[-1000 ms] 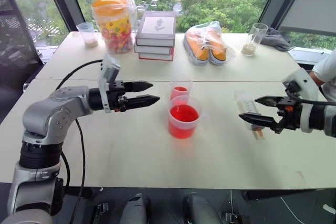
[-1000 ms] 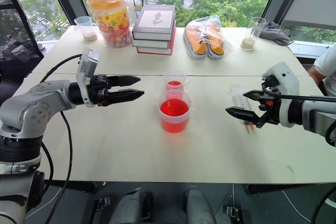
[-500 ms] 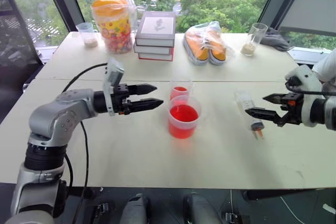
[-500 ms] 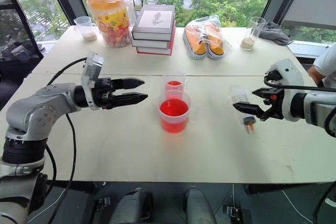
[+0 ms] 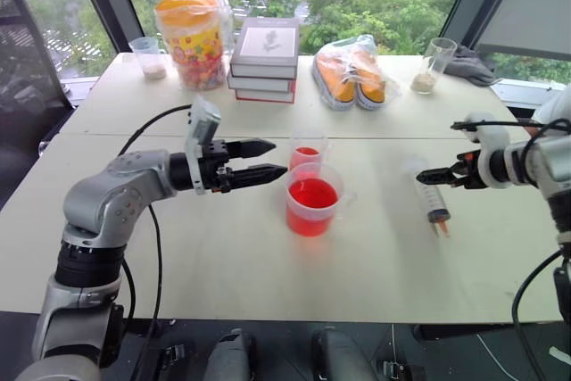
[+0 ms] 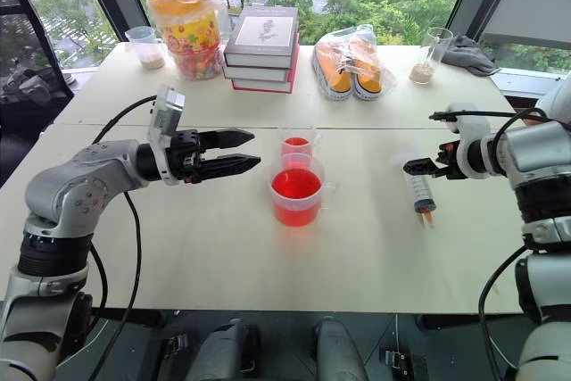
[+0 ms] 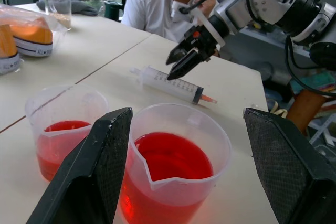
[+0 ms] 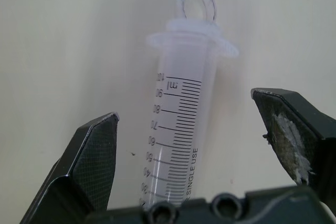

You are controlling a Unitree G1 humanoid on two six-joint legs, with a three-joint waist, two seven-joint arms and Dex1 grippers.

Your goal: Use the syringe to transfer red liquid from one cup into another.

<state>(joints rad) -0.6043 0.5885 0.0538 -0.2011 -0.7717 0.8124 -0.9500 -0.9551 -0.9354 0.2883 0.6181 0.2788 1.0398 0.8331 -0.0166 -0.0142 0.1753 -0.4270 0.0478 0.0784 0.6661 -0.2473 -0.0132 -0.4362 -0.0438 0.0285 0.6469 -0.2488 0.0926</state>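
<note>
Right wrist view: right gripper (image 8: pixel 184 156) open astride syringe (image 8: pixel 181 129) flat on desk (image 5: pixel 375 256), lined up to grab; left gripper (image 5: pixel 272 160) open at big cup's (image 5: pixel 312 205) 9 o'clock.

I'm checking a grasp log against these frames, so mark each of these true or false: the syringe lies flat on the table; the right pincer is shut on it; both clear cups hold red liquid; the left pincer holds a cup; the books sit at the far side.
1. The large clear plastic syringe lies flat on the pale table. True.
2. The right pincer is shut on the syringe. False: its jaws stand open on either side of the barrel.
3. Both clear plastic cups, the larger and the smaller, hold red liquid. True.
4. The left pincer holds a cup. False: it is open beside them, holding nothing.
5. The stack of books sits at the table's far side. True.
</note>
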